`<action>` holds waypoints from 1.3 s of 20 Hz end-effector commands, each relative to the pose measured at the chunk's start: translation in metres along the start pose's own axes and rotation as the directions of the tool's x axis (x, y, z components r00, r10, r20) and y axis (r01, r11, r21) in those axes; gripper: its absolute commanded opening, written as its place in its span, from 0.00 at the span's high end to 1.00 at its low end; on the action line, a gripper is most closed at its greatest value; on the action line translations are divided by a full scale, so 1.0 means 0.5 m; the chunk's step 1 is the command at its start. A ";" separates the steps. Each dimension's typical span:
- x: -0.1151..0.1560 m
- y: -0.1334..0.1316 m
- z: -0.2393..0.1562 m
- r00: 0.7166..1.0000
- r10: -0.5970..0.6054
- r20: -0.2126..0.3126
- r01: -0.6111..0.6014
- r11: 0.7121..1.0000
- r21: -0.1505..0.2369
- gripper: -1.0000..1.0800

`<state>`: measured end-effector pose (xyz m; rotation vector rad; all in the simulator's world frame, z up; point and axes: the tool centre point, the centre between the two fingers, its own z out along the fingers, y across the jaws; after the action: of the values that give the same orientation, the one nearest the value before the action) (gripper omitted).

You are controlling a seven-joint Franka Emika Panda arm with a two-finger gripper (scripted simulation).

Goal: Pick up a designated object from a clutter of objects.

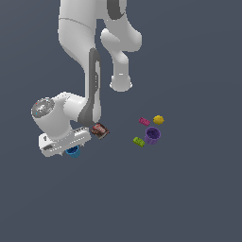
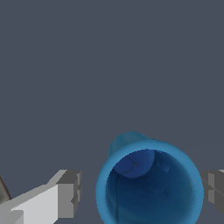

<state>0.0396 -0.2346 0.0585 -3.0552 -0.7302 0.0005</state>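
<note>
The bright blue cup stands upright with its hollow inside facing the wrist camera. My gripper straddles it. One grey finger stands a small gap off the rim, and the other finger sits at the opposite rim. The jaws are open, not closed on the cup. In the exterior view the blue cup peeks out below the white hand, between the fingertips.
A brown-red box lies close beside the hand on the exterior view's right. Farther right are the purple cup, green brick, pink brick and yellow lump.
</note>
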 end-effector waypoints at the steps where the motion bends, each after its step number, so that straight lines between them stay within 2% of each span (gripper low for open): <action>1: 0.000 0.000 0.023 1.000 -0.001 0.000 0.001 1.000 0.000 0.04; 6: 0.001 0.002 0.036 1.000 -0.002 0.000 0.002 1.000 0.000 0.04; 7: 0.001 0.002 0.036 1.000 -0.002 0.000 0.002 1.000 0.000 1.00; 19: 0.002 0.001 0.034 1.000 -0.001 0.000 0.001 1.000 -0.001 1.00; 26: 0.029 -0.041 0.000 1.000 -0.001 0.000 0.001 1.000 -0.001 1.00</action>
<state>0.0415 -0.2174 0.0527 -3.0555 -0.7290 0.0025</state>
